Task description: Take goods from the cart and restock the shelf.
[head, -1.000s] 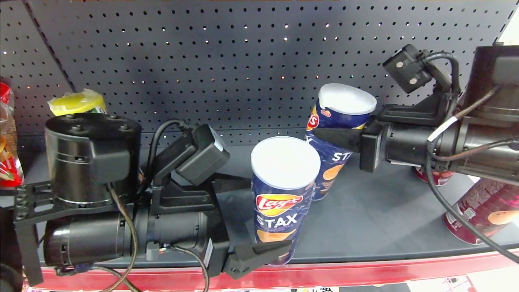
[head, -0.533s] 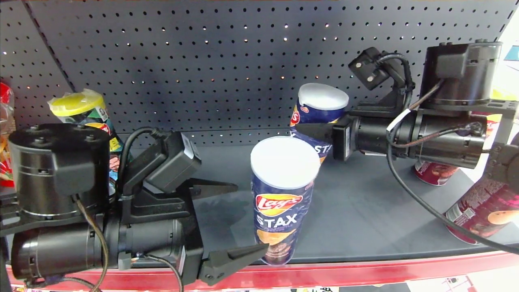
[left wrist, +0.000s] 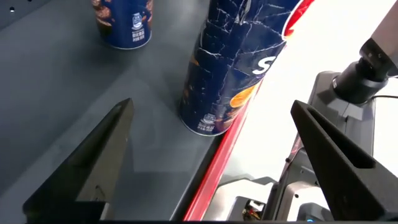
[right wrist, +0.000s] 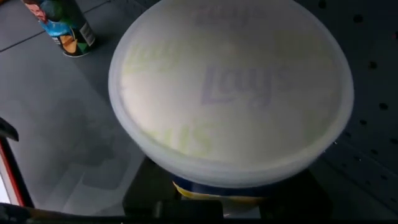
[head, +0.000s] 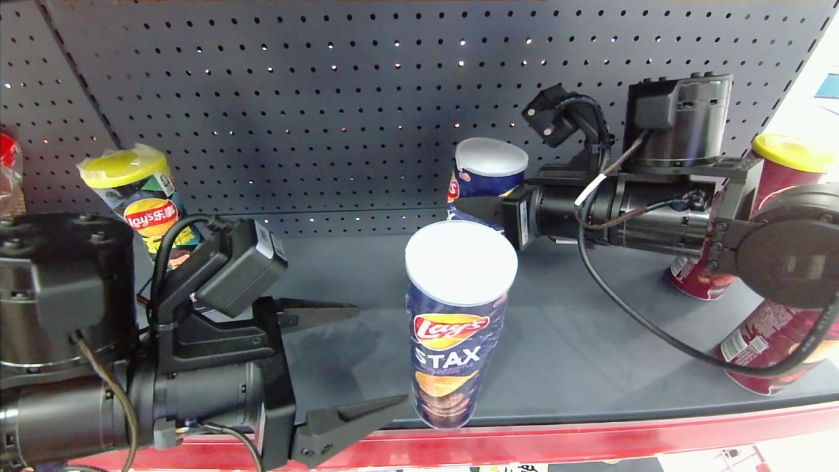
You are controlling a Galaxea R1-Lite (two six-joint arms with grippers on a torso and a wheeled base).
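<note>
The right pincer [head: 486, 200] is clamping the rear blue can [head: 491, 157] at upper centre, near the pegboard [head: 328, 98], while the left pincer [head: 381, 354] is gaping wide and empty at lower left. The front blue can [head: 457, 328] is standing mid-frame at the shelf [head: 590, 354] lip, so a sideways brush from either arm could be toppling it off.

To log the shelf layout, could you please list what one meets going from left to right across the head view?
colourful can with yellow lid → left gripper → front blue can → red can with yellow lid
</note>
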